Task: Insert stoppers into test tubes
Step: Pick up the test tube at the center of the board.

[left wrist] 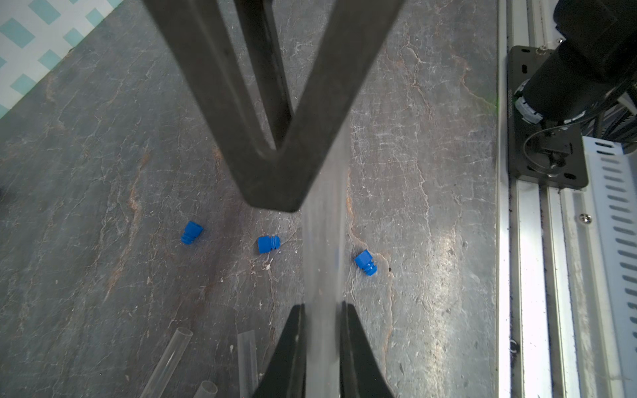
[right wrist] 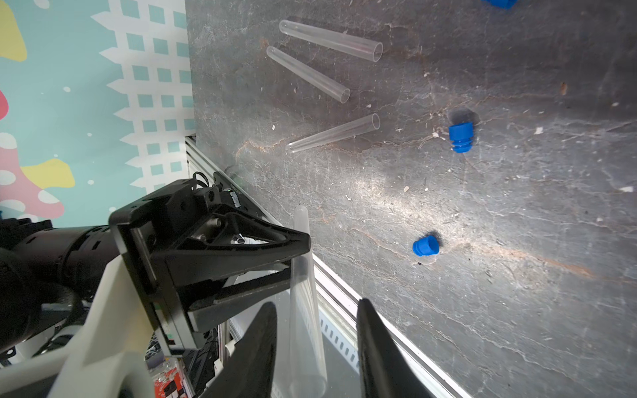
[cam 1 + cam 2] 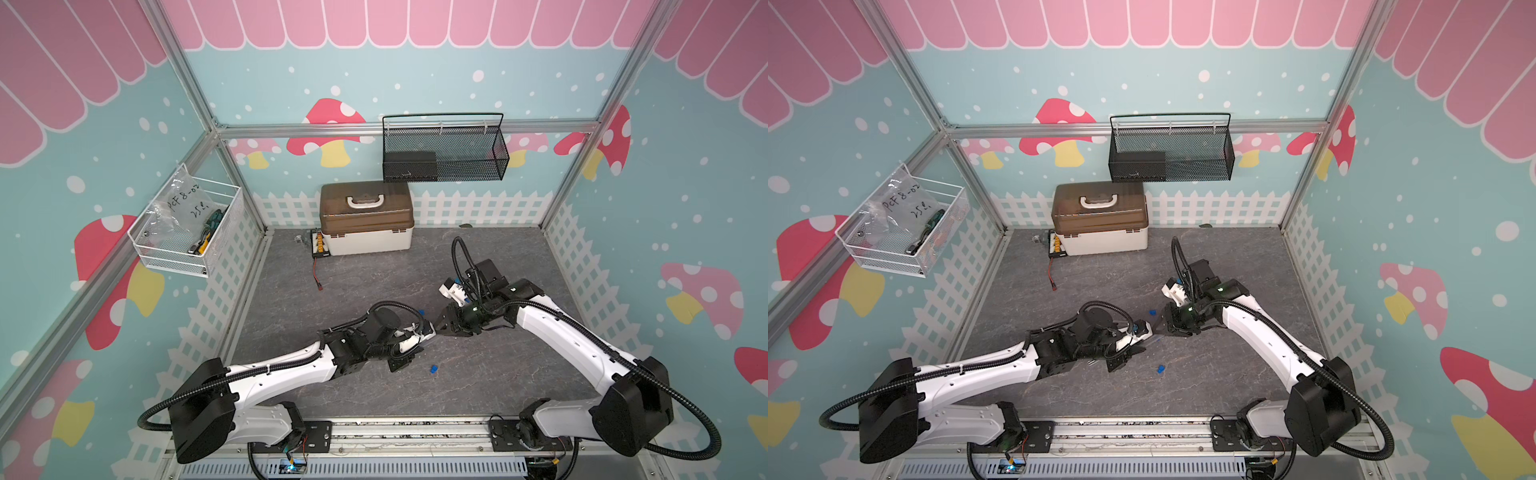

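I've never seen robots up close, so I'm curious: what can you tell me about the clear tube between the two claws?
The test tube is slim and clear, like glass or plastic, and is held in the air. The left gripper is shut on it, with what looks like its rounded end poking past the tips. The rest runs between the spread jaws of the right gripper, which do not touch it. It looks empty.

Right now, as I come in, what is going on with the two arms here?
The left hand is shut on one clear test tube and holds it above the table. The right hand has its jaws open on either side of that tube, not gripping it. Three other tubes lie on the table, and three blue stoppers lie loose nearby. No stopper is in a tube yet.
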`<action>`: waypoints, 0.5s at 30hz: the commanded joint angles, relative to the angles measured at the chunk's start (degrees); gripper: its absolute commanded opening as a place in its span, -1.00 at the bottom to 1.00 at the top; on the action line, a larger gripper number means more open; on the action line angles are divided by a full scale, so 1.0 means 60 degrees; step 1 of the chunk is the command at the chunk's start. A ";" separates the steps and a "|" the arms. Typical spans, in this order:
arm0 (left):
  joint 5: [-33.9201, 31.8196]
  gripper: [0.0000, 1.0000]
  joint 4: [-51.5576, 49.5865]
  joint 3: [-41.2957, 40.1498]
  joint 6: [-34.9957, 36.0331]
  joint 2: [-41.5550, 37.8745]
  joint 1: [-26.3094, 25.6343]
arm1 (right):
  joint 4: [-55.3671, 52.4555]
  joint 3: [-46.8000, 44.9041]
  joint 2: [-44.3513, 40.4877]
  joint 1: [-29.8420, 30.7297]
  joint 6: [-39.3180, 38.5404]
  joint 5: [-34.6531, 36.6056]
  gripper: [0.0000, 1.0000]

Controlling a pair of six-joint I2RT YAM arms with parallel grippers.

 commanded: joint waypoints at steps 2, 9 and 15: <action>0.0096 -0.67 0.0221 0.0304 0.0078 0.0070 -0.0010 | 0.0032 -0.0060 0.0106 0.0138 0.0012 -0.0174 -0.32; 0.0067 -0.67 0.0222 0.0326 0.0074 0.0114 0.0000 | -0.0010 -0.0117 0.0180 0.0248 -0.0043 -0.0293 -0.39; 0.0019 -0.68 0.0193 0.0369 0.0038 0.0171 0.0003 | -0.0203 -0.0117 0.0216 0.0281 -0.0190 -0.0275 -0.41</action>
